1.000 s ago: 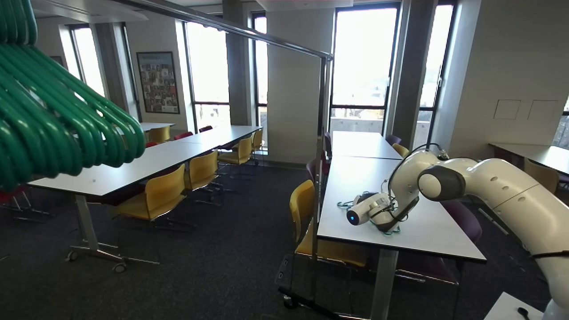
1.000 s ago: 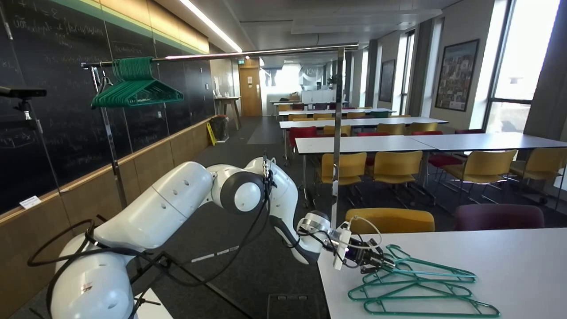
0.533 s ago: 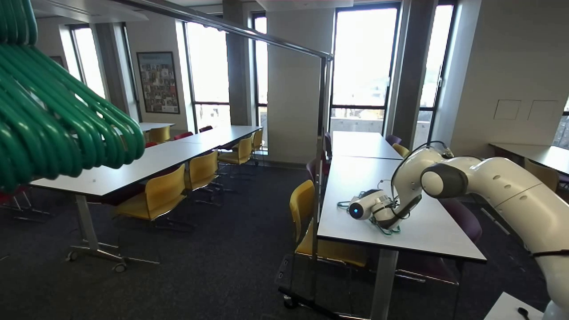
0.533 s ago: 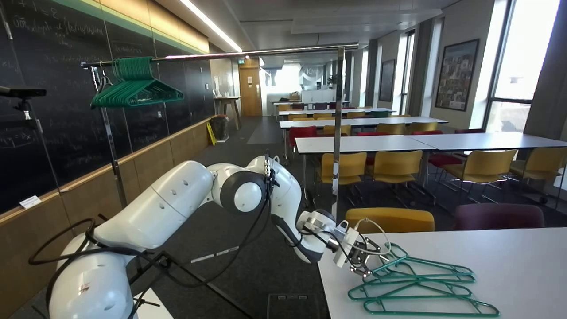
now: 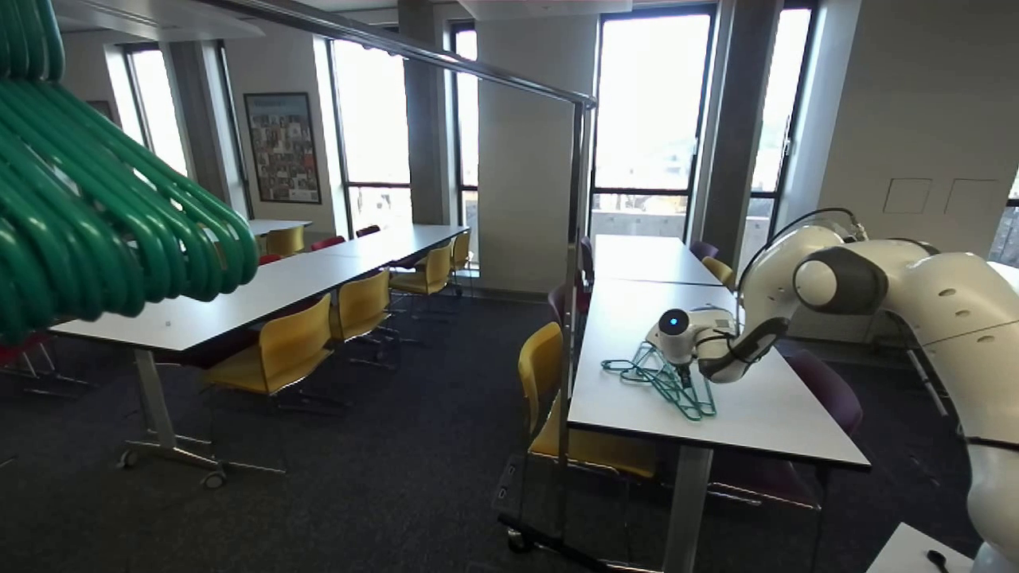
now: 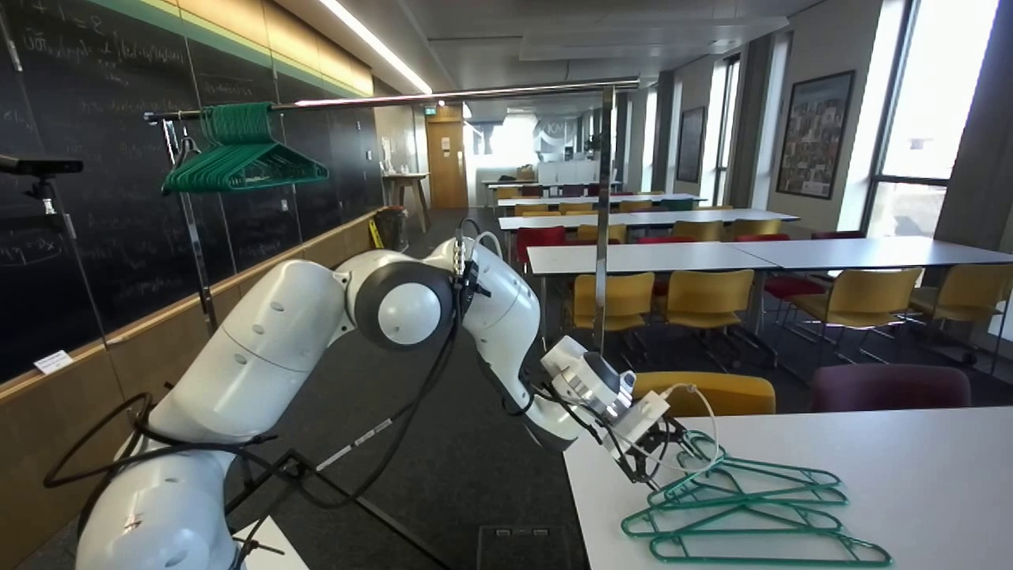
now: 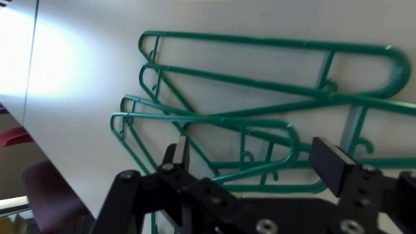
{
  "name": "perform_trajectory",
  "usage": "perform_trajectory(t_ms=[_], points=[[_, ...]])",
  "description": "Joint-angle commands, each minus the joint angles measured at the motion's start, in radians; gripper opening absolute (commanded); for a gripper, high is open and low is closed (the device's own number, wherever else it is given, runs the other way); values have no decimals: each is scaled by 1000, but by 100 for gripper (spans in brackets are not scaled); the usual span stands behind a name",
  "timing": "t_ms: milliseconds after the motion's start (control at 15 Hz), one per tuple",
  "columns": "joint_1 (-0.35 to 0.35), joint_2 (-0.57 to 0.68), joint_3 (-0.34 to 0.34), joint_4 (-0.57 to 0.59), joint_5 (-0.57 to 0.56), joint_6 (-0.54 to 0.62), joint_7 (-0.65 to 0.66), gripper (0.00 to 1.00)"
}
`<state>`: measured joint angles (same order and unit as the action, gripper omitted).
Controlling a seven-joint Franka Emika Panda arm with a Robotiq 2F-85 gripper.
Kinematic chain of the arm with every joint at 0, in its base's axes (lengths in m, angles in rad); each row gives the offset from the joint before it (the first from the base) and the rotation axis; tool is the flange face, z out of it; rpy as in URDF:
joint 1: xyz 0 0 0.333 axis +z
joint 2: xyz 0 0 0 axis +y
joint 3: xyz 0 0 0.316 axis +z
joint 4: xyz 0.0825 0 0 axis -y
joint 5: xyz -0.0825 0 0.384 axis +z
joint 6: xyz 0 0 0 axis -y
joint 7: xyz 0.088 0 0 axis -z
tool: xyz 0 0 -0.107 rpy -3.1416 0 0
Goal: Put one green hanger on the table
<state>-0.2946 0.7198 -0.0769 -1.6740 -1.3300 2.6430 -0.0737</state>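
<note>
Several thin green hangers (image 7: 227,38) lie overlapped on the white table (image 6: 926,467); the same pile of green hangers (image 5: 617,365) shows near the table's end. My gripper (image 7: 251,143) is open, its fingers (image 7: 331,162) spread wide with nothing pinched between them. Below the gap, in the wrist view, is the rounded end of the topmost green hanger (image 7: 294,139). In an exterior view the gripper (image 6: 666,457) is tilted down over the hook side of the pile; whether it touches a hanger I cannot tell.
More green hangers (image 6: 245,170) hang from a metal rail (image 6: 475,92). The rack's upright pole (image 6: 603,237) stands beside the arm and the table end. A yellow chair (image 6: 736,393) and a purple chair (image 6: 890,388) stand along the table's edge.
My gripper has opened and let go at the hangers. The arm has moved, with the hand tilting more downward. The hangers stay lying on the table.
</note>
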Motion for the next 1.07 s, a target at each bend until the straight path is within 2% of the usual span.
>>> perform_trajectory(t_ms=[0,133,200,800,867,933,1000], points=[[-83,-159,84,-187,221,-87,-275,100],[-136,-191,147,-232,351,-102,-432,100],[-116,-200,118,-258,439,-32,-508,100],[-116,-218,197,-376,923,95,-1026,100],[-57,-238,149,-379,891,90,-1011,100],[-44,-169,127,-318,922,72,-998,100],[-34,-173,126,-321,921,74,-1005,100]])
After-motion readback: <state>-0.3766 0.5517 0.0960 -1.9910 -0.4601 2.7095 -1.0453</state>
